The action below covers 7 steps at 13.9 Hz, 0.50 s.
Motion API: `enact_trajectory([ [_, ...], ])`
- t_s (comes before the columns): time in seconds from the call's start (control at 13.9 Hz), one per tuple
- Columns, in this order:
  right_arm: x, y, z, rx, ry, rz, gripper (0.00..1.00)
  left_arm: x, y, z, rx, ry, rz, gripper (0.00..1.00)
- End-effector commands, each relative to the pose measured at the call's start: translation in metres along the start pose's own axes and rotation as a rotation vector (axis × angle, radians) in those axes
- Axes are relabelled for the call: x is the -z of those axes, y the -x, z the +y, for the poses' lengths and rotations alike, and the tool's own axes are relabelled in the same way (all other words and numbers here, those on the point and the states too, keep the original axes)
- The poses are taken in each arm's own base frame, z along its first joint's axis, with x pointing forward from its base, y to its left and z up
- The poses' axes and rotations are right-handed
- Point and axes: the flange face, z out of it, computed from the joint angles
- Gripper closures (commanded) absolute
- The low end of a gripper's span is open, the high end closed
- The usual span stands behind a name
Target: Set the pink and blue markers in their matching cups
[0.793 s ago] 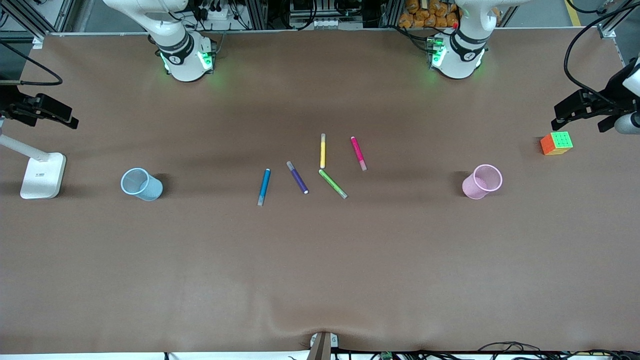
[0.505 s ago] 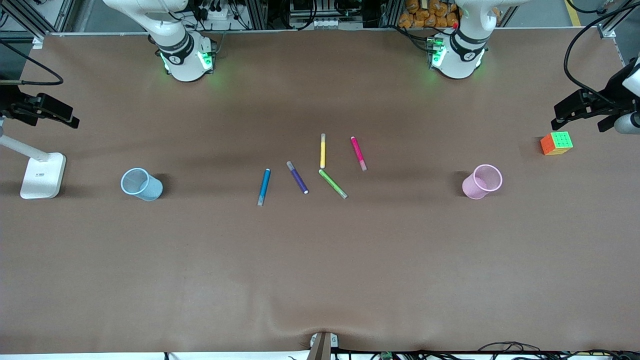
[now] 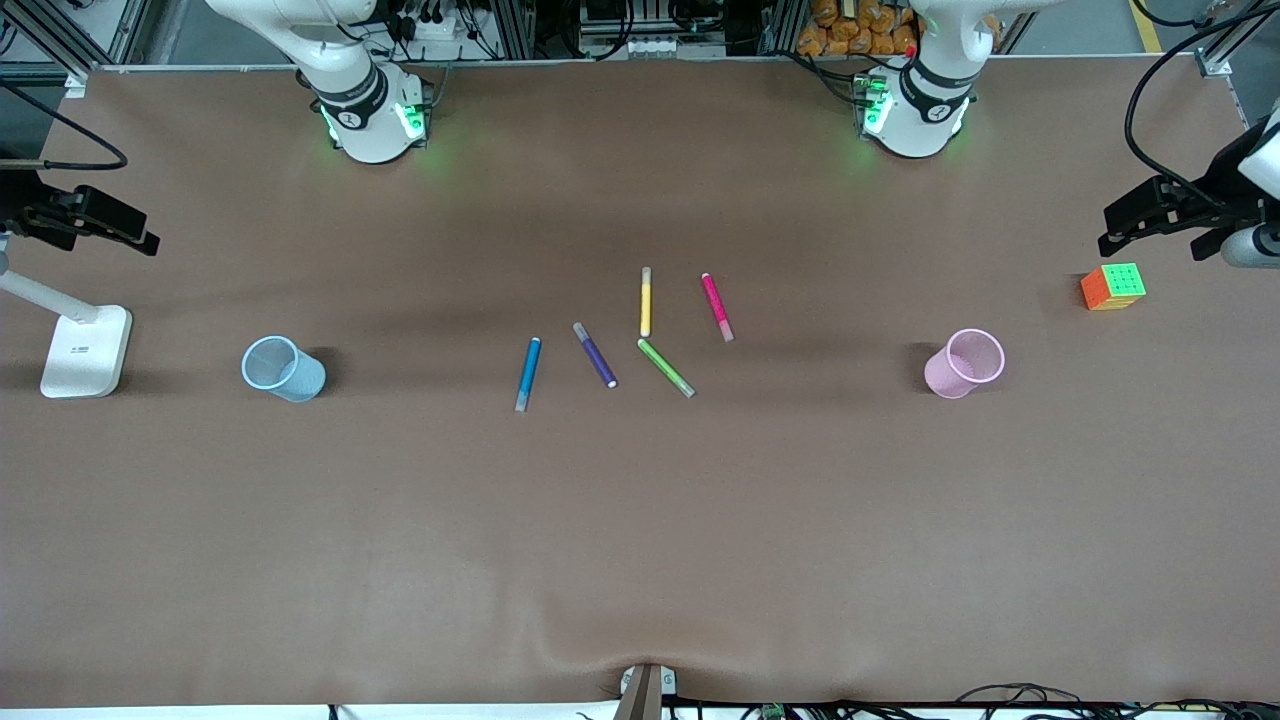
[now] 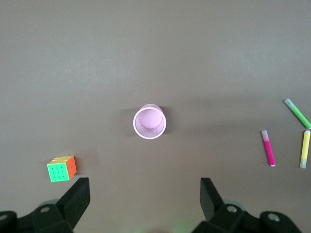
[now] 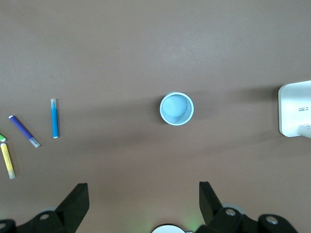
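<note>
Your left gripper (image 4: 141, 204) and right gripper (image 5: 141, 204) are hanging spread and empty, high over the pink cup (image 4: 149, 121) and blue cup (image 5: 177, 108). Each cup is standing upright toward its arm's end of the tabletop (mouths ready), while the pink marker (image 3: 717, 306) and blue marker (image 3: 528, 374) are lying untouched mid-table.

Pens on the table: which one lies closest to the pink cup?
The pink pen. It lies at the pen cluster's edge toward the pink cup; the blue pen lies farthest from it.

Front camera: mounted high across the desk (image 3: 640, 560), facing both arm bases, taking in the whole surface. Left wrist camera: well above the desk, looking straight down past its spread claw (image 4: 145, 196) onto the pink cup (image 4: 149, 122). Right wrist camera: likewise high, past its spread claw (image 5: 144, 200) onto the blue cup (image 5: 177, 108). Both wrist views share the yellow pen (image 4: 304, 148).
</note>
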Motion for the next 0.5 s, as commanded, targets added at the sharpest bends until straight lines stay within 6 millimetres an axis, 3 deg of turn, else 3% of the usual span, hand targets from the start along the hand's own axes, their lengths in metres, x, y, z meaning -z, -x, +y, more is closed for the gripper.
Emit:
enact_trajectory([
  [0.0,0.004,0.004,-0.007,-0.008,0.003,-0.002,0.0,-0.016,-0.004,-0.001,0.001,0.004,-0.077,0.0],
  [0.22,0.001,0.004,-0.003,-0.014,0.001,-0.008,0.0,-0.041,-0.016,-0.003,-0.012,-0.021,-0.131,0.0],
  [0.43,0.0,0.004,0.001,-0.022,0.0,-0.012,0.0,-0.057,-0.023,0.022,-0.056,-0.068,-0.161,0.0],
])
